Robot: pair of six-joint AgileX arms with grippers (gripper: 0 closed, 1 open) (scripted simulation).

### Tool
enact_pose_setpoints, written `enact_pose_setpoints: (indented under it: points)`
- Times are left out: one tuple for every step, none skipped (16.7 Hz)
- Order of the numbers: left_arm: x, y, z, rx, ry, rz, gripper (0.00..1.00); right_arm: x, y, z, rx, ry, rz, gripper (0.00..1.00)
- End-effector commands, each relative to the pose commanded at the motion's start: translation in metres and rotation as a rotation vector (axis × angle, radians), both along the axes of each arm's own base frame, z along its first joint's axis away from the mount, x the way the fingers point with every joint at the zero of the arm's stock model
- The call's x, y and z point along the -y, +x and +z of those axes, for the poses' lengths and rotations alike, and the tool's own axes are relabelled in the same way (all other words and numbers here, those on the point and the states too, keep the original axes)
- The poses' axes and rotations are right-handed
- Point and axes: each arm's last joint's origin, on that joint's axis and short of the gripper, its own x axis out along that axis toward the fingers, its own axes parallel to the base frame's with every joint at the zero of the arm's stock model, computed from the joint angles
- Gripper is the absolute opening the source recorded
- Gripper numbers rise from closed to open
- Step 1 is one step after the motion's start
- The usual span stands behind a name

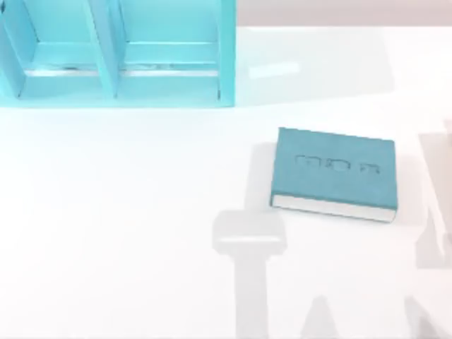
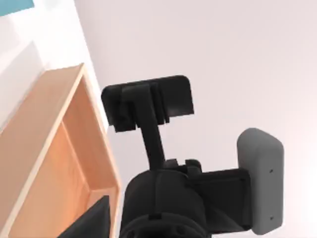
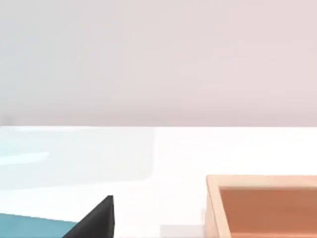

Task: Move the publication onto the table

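Note:
The publication (image 1: 335, 171), a thick teal book with white page edges, lies flat on the white table (image 1: 127, 233), right of centre and in front of the shelf unit. In the right wrist view a strip of its teal cover (image 3: 29, 225) sits at the frame's edge, with a black part of my right gripper (image 3: 96, 220) close beside it. A dark wedge of my left gripper (image 2: 91, 220) shows at the edge of the left wrist view, away from the book. Nothing holds the book.
A turquoise compartmented shelf unit (image 1: 113, 63) stands at the table's back left. A light wooden box (image 3: 262, 203) sits near the right arm, and the wooden box (image 2: 54, 163) is also in the left wrist view beside a black arm segment (image 2: 153, 134) carrying a grey block.

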Motion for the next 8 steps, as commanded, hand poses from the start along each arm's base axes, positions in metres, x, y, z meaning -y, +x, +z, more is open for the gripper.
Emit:
enact_pose_setpoints:
  points:
    - [0.009, 0.014, -0.027, -0.002, 0.097, 0.069, 1.00, 0.000, 0.000, 0.000, 0.000, 0.000, 0.000, 1.00]
    - [0.016, 0.027, -0.051, -0.004, 0.182, 0.132, 1.00, 0.000, 0.000, 0.000, 0.000, 0.000, 0.000, 1.00]
    - [0.020, 0.037, -0.068, -0.006, 0.243, 0.175, 1.00, 0.000, 0.000, 0.000, 0.000, 0.000, 0.000, 1.00]
    - [0.022, 0.044, -0.082, -0.007, 0.290, 0.209, 1.00, 0.000, 0.000, 0.000, 0.000, 0.000, 0.000, 1.00]
    - [0.023, 0.049, -0.090, -0.007, 0.319, 0.229, 1.00, 0.000, 0.000, 0.000, 0.000, 0.000, 0.000, 1.00]
    - [0.024, 0.049, -0.091, -0.007, 0.324, 0.233, 1.00, 0.000, 0.000, 0.000, 0.000, 0.000, 0.000, 1.00]
    - [0.024, 0.049, -0.091, -0.007, 0.324, 0.233, 1.00, 0.000, 0.000, 0.000, 0.000, 0.000, 0.000, 1.00]
    - [0.024, 0.049, -0.091, -0.007, 0.324, 0.233, 1.00, 0.000, 0.000, 0.000, 0.000, 0.000, 0.000, 1.00]
